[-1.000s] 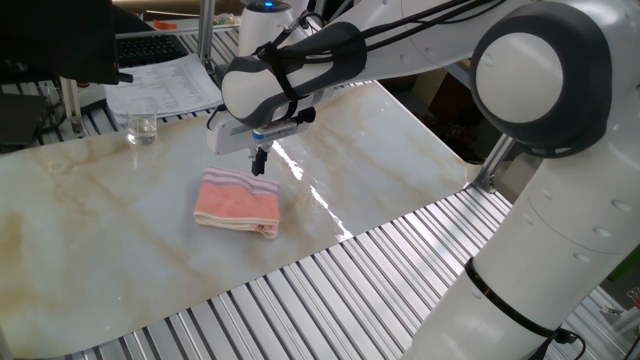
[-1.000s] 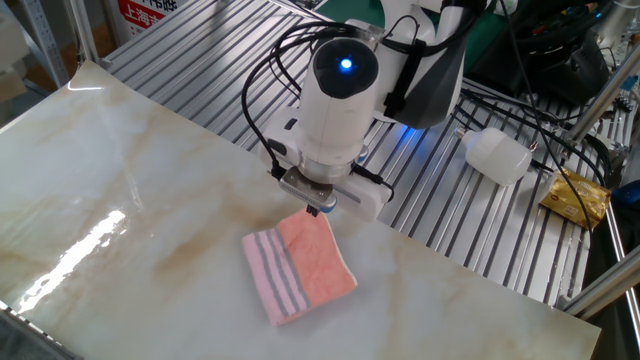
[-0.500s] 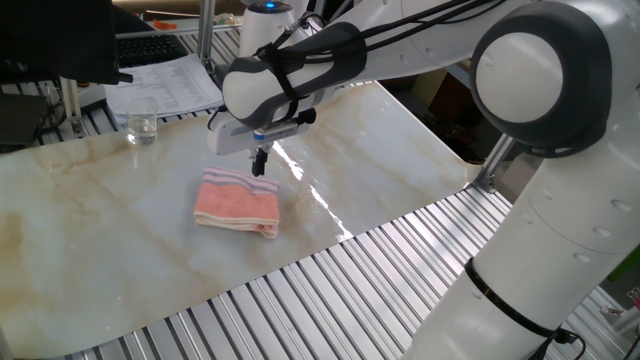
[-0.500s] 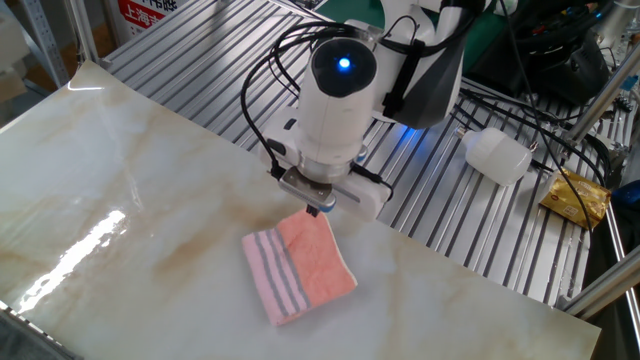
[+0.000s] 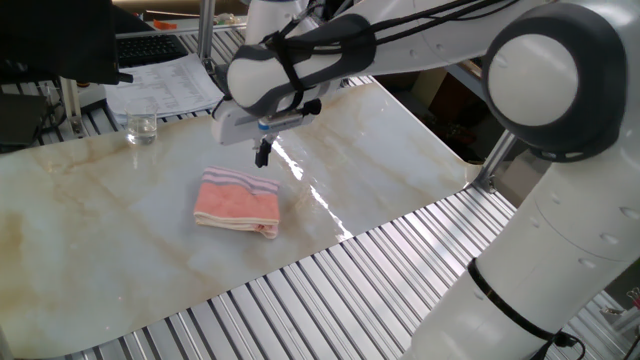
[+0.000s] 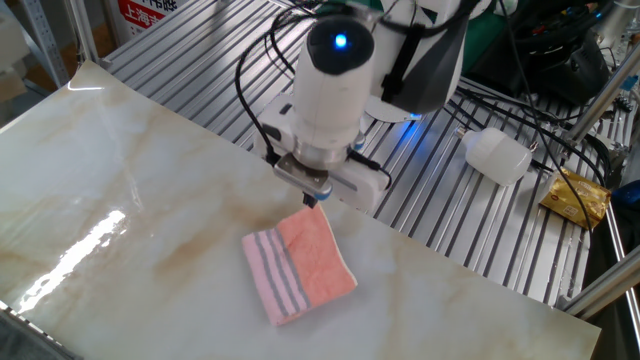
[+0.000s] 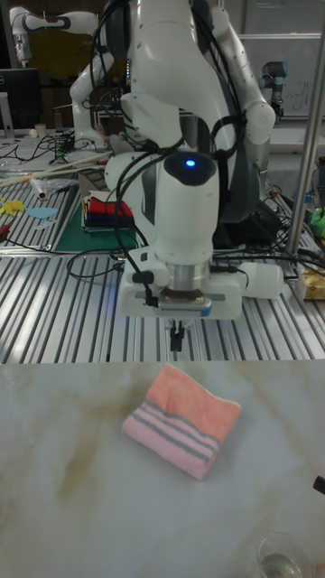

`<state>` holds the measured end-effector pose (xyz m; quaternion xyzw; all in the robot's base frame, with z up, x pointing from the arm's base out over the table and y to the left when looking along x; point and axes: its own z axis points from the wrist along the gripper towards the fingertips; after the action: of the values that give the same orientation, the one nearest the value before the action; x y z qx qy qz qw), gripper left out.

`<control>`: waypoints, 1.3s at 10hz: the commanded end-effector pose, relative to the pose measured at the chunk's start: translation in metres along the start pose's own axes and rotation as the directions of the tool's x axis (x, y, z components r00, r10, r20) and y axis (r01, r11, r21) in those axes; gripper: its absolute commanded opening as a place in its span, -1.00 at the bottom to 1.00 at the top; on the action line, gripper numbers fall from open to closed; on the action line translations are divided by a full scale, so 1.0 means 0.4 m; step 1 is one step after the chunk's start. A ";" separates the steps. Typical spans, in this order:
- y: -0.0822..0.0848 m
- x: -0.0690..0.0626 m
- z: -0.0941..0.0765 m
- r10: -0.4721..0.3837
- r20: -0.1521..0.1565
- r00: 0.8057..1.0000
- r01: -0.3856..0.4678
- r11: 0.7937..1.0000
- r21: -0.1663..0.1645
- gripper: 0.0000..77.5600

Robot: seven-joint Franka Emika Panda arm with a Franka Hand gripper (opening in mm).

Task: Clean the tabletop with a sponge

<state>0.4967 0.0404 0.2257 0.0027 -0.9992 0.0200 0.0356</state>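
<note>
The salmon-pink sponge (image 5: 237, 203) lies folded flat on the marble tabletop (image 5: 100, 230), its grey-and-white striped edge showing (image 6: 275, 275). My gripper (image 5: 262, 155) hangs in the air above the sponge's far edge, clear of it. Its two dark fingers are pressed together with nothing between them. From the other side the gripper (image 6: 313, 195) is above the plain pink end of the sponge (image 6: 312, 262). In the tall view the gripper (image 7: 178, 340) is a short way behind and above the sponge (image 7: 183, 420).
A drinking glass (image 5: 141, 127) stands at the slab's far corner, also low right in the tall view (image 7: 284, 555). Papers (image 5: 165, 80) lie behind it. On the ribbed metal slats (image 6: 470, 230) rest a white bottle (image 6: 497, 155) and a yellow packet (image 6: 575, 197).
My gripper has risen a little off the sponge's edge over the last half second. The sponge has stayed where it lay.
</note>
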 end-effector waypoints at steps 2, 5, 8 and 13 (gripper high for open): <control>0.001 -0.008 -0.093 0.031 -0.001 1.000 -0.031 1.000 -0.002 -0.97; 0.005 -0.004 -0.097 0.033 0.016 0.999 -0.033 0.999 -0.002 -0.97; -0.012 0.011 -0.117 0.030 0.022 0.999 -0.030 1.000 -0.003 -0.97; -0.041 0.040 -0.148 0.035 0.019 0.999 -0.035 0.999 -0.007 -0.97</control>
<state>0.4867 0.0288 0.2826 -0.0132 -0.9994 0.0187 0.0255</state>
